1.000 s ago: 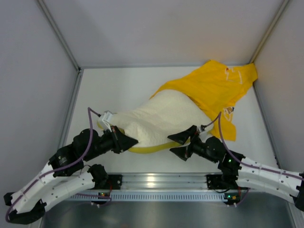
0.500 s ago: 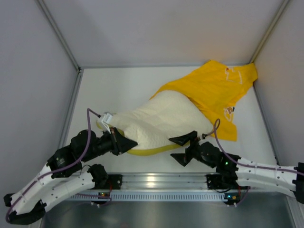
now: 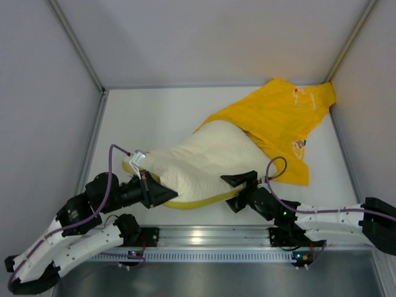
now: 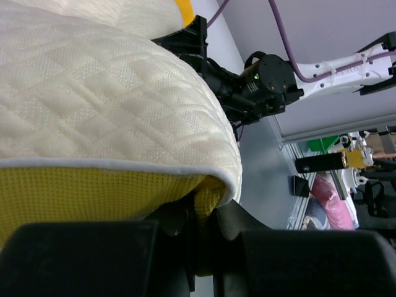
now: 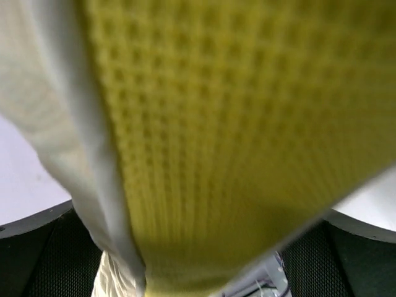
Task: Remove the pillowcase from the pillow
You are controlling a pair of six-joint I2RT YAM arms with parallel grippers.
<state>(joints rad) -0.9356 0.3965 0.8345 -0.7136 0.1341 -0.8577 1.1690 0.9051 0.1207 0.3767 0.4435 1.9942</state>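
The cream quilted pillow [image 3: 204, 154] lies across the table's middle, with a yellow waffle-knit band along its near edge. The bright yellow pillowcase [image 3: 278, 117] lies behind its far right end and spreads into the back right corner. My left gripper [image 3: 168, 197] is shut on the pillow's yellow edge band at the near left corner; the left wrist view [image 4: 207, 216] shows the band pinched between the jaws. My right gripper [image 3: 237, 192] is open, its jaws straddling the pillow's near right edge. In the right wrist view [image 5: 192, 260] the blurred yellow band [image 5: 204, 124] fills the gap.
White side walls enclose the table on three sides. A metal rail [image 3: 204, 238] with the arm bases runs along the near edge. The right arm [image 4: 266, 74] shows beyond the pillow in the left wrist view.
My left gripper has hardly moved and still holds the pillow corner. My right gripper has moved lower, so the pillow's edge now lies between its open jaws.
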